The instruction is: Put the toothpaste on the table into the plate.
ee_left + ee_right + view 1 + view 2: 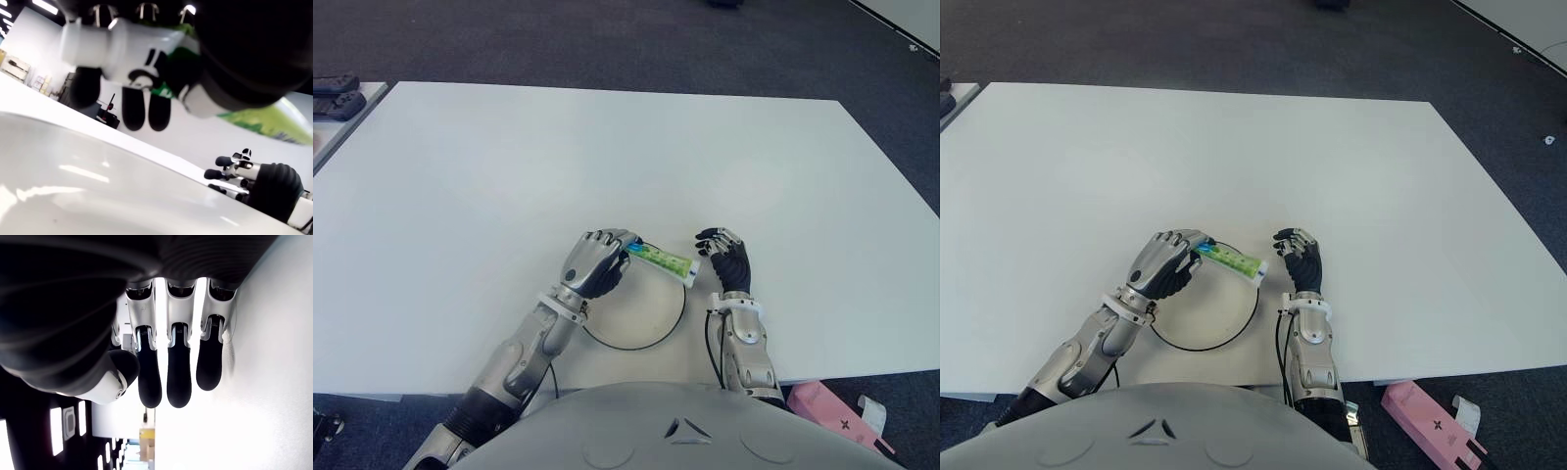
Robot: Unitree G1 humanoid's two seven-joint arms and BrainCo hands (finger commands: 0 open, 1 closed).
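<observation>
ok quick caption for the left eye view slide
Left hand holds the toothpaste over the plate; right hand open beside it.

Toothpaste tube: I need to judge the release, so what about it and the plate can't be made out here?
- Toothpaste: the end in the left hand is hidden by its fingers in both eye views.
- Whether the tube touches the plate: it does not.
- Plate's left rim: hidden by that hand.
- Right hand, beside the plate: holds nothing.
</observation>
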